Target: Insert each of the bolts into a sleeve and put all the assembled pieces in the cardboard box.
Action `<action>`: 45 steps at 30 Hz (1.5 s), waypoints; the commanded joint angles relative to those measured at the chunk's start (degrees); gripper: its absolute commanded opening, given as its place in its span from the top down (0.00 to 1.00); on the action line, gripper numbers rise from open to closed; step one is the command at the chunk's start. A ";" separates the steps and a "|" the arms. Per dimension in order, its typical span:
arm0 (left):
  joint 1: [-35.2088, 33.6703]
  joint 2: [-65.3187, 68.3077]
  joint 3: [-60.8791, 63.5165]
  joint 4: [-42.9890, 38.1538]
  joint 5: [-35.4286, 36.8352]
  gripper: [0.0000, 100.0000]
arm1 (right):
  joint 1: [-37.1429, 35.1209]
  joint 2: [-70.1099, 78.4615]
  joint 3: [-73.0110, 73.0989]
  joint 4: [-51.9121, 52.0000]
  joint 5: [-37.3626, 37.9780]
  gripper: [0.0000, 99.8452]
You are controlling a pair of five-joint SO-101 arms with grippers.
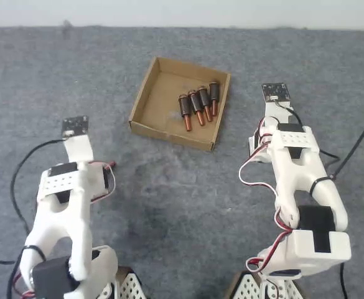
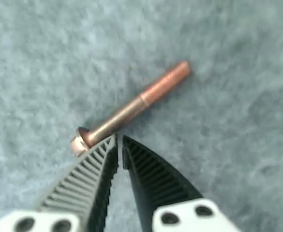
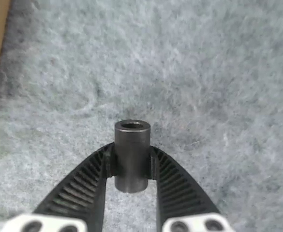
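- Left gripper (image 2: 120, 141): you are holding its ribbed black fingers pressed almost together with nothing between them. The tips are sitting right at the shank of the item below, just behind its head. Whether they are touching it cannot be told.
- Copper-coloured flanged metal bolt (image 2: 136, 104): it is lying flat and loose on the grey felt table covering (image 2: 238, 159), with its threaded end pointing away from the fingers.
- Right gripper (image 3: 131, 153): you are pinching the dark cylindrical metal sleeve (image 3: 132, 137) across its lower half. The sleeve is standing upright in the jaws, with its bore opening toward the camera. Whether its base is resting on the felt cannot be told.
- Shallow square cardboard box (image 1: 143, 99): it is sitting at the far side, between the two arms. Four assembled bolt-and-sleeve pieces (image 1: 199, 104) are lying side by side near one wall.
- Step in hand, by judgement: you are picking up the last loose bolt for the sleeve.
- Doing it well:
  - Spread the left fingers first.
  - Straddle the shank crosswise close to the head, leaving the threaded end projecting.
  - Close squarely, since a round shank is liable to roll on the felt.
  - Keep the sleeve firm, and line the bolt's axis up with the bore before pushing.
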State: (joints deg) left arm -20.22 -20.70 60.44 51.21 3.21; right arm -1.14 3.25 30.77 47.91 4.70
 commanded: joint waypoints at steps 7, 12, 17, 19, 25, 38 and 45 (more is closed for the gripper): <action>0.00 -0.18 -16.13 23.74 8.62 0.99 | 0.57 -3.38 -0.35 -0.75 0.97 0.99; 3.78 -0.09 -14.29 29.98 8.44 0.99 | -0.04 -3.30 -0.35 -0.84 1.05 0.99; 2.99 0.00 -9.80 25.32 8.70 0.99 | -0.48 -3.30 -0.26 -0.84 1.05 0.99; 2.55 0.18 -6.11 21.45 8.70 0.99 | -0.48 -3.30 -0.26 -0.84 1.05 0.99; 1.23 11.78 -4.97 12.48 8.88 0.99 | -0.48 -3.30 -0.26 -0.84 1.05 0.99; -3.69 28.75 -24.66 13.63 8.53 0.99 | -0.75 -3.30 1.23 -2.95 1.32 0.99; 2.11 21.01 -20.53 14.07 5.54 0.99 | -2.42 -3.30 1.49 -3.12 3.43 0.99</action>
State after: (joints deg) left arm -20.31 4.79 40.04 66.77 9.98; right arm -2.99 3.25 32.44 45.80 7.08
